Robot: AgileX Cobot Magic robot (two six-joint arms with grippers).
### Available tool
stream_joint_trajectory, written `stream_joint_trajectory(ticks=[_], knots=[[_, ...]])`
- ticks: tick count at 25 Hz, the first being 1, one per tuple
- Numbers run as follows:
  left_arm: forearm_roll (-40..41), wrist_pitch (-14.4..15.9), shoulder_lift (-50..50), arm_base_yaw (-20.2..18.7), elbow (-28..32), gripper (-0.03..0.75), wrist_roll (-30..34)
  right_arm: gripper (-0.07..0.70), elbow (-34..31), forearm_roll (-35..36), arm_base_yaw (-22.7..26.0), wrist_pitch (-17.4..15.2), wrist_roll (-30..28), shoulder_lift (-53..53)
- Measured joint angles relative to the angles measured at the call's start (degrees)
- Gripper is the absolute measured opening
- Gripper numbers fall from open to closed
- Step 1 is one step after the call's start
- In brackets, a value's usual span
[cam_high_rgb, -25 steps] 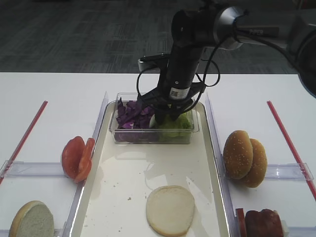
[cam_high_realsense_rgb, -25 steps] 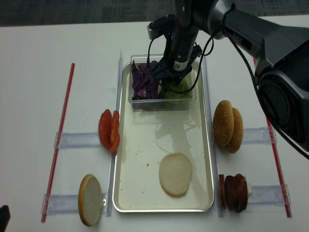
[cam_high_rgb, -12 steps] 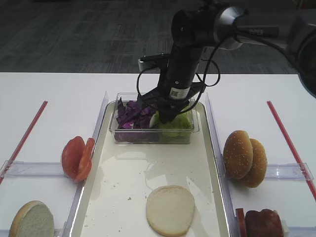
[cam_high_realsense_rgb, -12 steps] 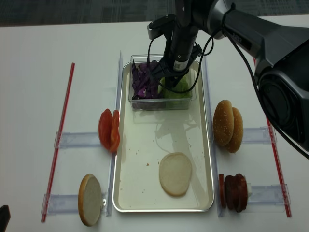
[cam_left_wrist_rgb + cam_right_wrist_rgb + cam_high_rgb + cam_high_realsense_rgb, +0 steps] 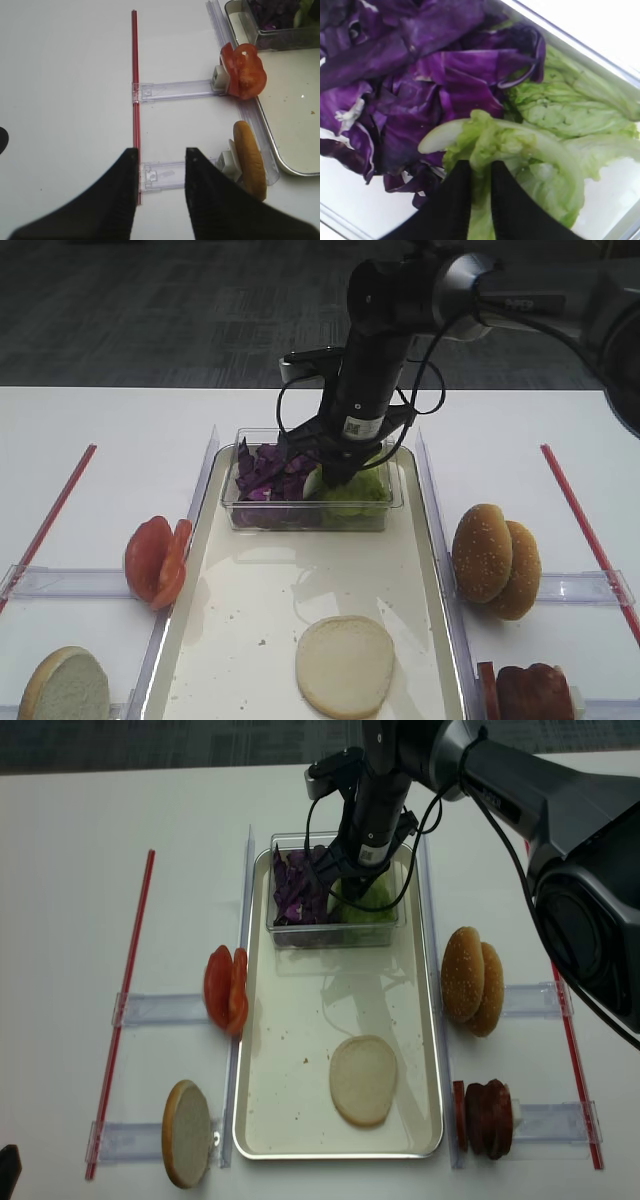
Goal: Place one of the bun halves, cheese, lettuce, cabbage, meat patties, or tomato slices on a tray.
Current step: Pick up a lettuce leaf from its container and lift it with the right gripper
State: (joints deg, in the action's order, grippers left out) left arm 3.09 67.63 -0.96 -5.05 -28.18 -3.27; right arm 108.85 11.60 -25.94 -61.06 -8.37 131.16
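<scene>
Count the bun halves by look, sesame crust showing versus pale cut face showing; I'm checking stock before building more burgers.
Sesame-crust bun halves: 2, leaning together right of the tray
Pale-face bun halves: 2, one lying on the tray, one standing to its left
Total: 4

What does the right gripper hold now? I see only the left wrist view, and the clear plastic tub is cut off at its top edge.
Observer: The right gripper is shut on a ruffled light-green lettuce leaf inside the clear plastic tub.
Operator: Is anything already on the long cream-white tray?
Observer: Yes, one pale round bun half lies flat near the front end of the tray.
Operator: What is beside the lettuce?
Observer: Dark purple chopped cabbage fills the other side of the tub.
</scene>
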Motion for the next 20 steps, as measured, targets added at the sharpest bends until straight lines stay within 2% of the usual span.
stream_joint_trajectory(ticks=[13,20], knots=[[0.0,0.0,0.0,0.0,0.0,0.223,0.0,0.041,0.0,-0.1,0.0,0.2,0.0,0.9],[0.0,0.0,0.0,0.0,0.0,0.223,0.0,0.033,0.0,-0.1,0.0,0.1,0.0,0.9]])
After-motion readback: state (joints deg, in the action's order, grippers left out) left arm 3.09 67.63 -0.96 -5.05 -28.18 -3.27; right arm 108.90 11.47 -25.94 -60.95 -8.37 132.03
